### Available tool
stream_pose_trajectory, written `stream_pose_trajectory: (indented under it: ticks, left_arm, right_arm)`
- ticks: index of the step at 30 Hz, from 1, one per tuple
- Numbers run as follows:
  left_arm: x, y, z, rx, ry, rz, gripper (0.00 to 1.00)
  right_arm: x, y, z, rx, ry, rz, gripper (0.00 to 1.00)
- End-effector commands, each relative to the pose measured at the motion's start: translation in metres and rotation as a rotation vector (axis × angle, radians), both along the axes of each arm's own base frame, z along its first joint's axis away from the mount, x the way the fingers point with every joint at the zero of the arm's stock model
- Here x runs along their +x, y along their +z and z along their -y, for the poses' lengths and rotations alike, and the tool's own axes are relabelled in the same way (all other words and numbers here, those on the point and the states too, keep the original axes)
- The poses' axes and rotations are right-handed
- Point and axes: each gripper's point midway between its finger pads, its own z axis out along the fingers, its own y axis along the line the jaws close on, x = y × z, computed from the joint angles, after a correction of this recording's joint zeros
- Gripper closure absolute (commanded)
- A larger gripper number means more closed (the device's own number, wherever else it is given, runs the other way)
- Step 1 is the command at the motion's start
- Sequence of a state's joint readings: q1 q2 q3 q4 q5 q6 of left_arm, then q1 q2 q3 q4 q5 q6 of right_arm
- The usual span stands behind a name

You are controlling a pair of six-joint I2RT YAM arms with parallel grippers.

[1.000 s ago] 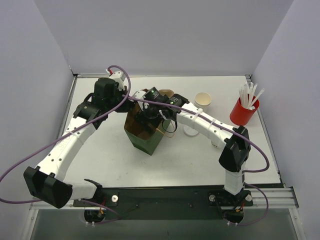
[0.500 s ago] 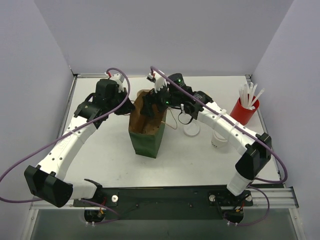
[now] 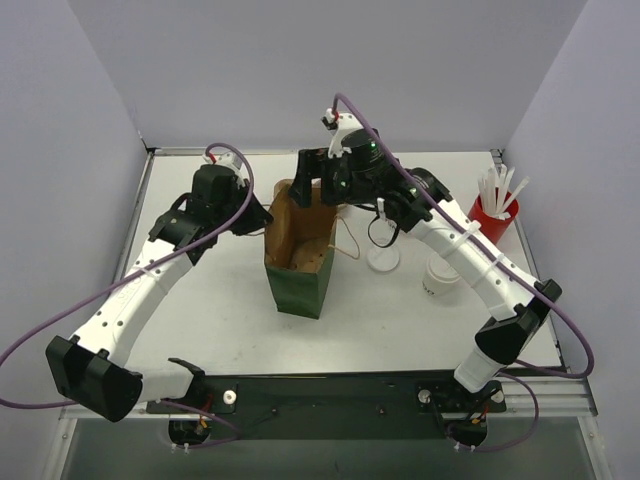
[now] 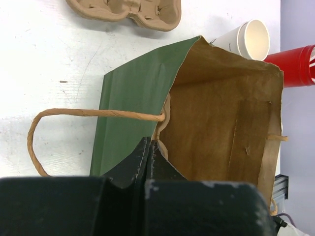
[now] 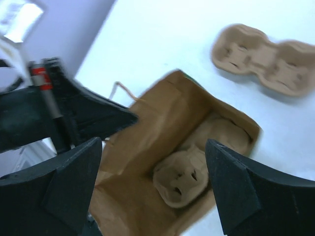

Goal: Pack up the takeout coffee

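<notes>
A green paper bag [image 3: 298, 275] stands open at mid-table, brown inside [image 4: 221, 123]. My left gripper [image 3: 262, 222] is shut on its left rim, and the pinch shows in the left wrist view [image 4: 150, 143]. My right gripper [image 3: 312, 192] hovers open and empty above the bag's mouth [image 5: 155, 191]. A brown pulp carrier [image 5: 197, 172] lies in the bag's bottom. A white takeout cup [image 3: 440, 278] stands right of the bag, partly behind the right arm. A round whitish lid [image 3: 383, 261] lies near it. The left wrist view shows a lidless white cup [image 4: 248, 39] beyond the bag.
A red cup of white sticks [image 3: 490, 220] stands at the far right and also shows in the left wrist view [image 4: 295, 64]. A second pulp carrier [image 5: 261, 59] lies on the table behind the bag, also in the left wrist view [image 4: 125, 10]. The bag's twine handle [image 4: 74, 115] hangs outward.
My right gripper has risen out of the bag and back, open, leaving the pulp carrier inside. The bag now stands more upright. My left gripper keeps hold of the rim.
</notes>
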State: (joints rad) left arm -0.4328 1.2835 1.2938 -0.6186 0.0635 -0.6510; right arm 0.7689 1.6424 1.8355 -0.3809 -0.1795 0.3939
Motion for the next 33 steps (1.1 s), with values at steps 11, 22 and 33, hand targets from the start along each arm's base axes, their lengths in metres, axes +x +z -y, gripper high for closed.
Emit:
stream_pose_trajectory:
  ticks: [11,22,33]
  left_arm:
    - [0.004,0.032,0.004,-0.114,0.083,0.083,1.0]
    - [0.002,0.035,0.006,-0.114,0.086,0.099,1.0]
    - [-0.005,0.051,0.024,-0.145,0.037,0.109,1.0]
  right_arm:
    - [-0.028,-0.039,0.091,-0.271,-0.369,-0.218,0.43]
    - [-0.048,-0.075,0.068,-0.333,-0.325,-0.358,0.62]
    - [-0.038,-0.079,0.09,-0.452,-0.389,-0.34,0.97]
